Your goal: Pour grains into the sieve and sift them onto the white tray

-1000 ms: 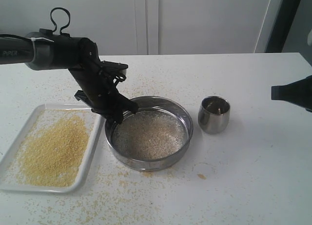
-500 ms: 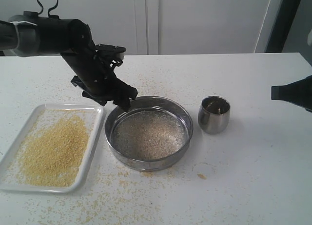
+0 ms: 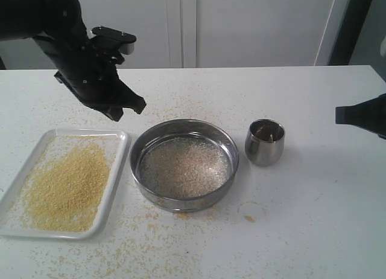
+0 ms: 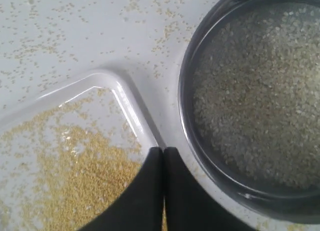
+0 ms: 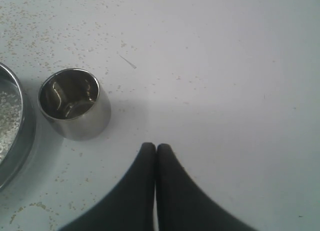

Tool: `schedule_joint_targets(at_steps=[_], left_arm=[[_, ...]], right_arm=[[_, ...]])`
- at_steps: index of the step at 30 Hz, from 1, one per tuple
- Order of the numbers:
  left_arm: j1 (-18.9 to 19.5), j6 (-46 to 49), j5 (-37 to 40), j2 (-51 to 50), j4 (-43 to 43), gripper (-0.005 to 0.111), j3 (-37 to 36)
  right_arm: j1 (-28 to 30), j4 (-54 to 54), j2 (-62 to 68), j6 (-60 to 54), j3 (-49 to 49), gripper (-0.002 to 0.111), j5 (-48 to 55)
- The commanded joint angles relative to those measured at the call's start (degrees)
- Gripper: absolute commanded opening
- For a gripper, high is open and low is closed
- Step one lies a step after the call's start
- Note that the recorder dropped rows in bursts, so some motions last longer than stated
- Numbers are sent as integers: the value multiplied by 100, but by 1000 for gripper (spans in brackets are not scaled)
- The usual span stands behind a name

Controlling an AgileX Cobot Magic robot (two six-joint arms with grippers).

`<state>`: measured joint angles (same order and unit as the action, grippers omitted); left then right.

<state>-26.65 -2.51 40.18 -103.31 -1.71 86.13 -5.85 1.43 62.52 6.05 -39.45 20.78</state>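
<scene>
The left gripper (image 3: 128, 108) is hanging in the air over the table (image 3: 313, 218), a little to the far side of the place where the white tray (image 3: 84, 132) and the sieve (image 3: 181, 202) are lying side by side. Its two black jaws are pressing together and are holding nothing. The gripper is touching neither the tray nor the sieve.

The right gripper (image 5: 156, 147) is staying at the right edge of the scene, well apart from the steel cup (image 3: 265, 142). Its jaws are also lying together, with nothing between them.

The white tray is sitting at the near left of the table. The grains (image 3: 66, 188) are lying in it as a yellowish heap, thicker toward the near end, while the far end is carrying only a thin scatter. The sieve is standing just beside the tray, on its right, and the left wrist view is showing a narrow gap between them. A pale, coarser layer is covering the mesh inside it. The steel cup is standing upright to the right of the sieve, near it but not touching. Loose grains are lying scattered on the table around the tray and the sieve.
</scene>
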Motion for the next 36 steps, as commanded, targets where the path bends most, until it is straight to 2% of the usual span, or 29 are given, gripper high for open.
schedule_joint_targets(at_steps=[1,10,18,29,36], left_arm=[[-28,-53,144,507,-30,0,-450],[-28,-73,147,1646,-7,0,-1520],[-28,-73,166,2342,171,0,-2119],[-28,-73,217,3288,908,0,-3235],[-28,-35,853,3460,1060,0,-3418]], right_arm=[[26,15,-37,23,23,0,-74],[26,15,-37,23,23,0,-74],[26,15,-37,23,23,0,-74],[26,15,-37,23,23,0,-74],[26,15,-37,23,23,0,-74]])
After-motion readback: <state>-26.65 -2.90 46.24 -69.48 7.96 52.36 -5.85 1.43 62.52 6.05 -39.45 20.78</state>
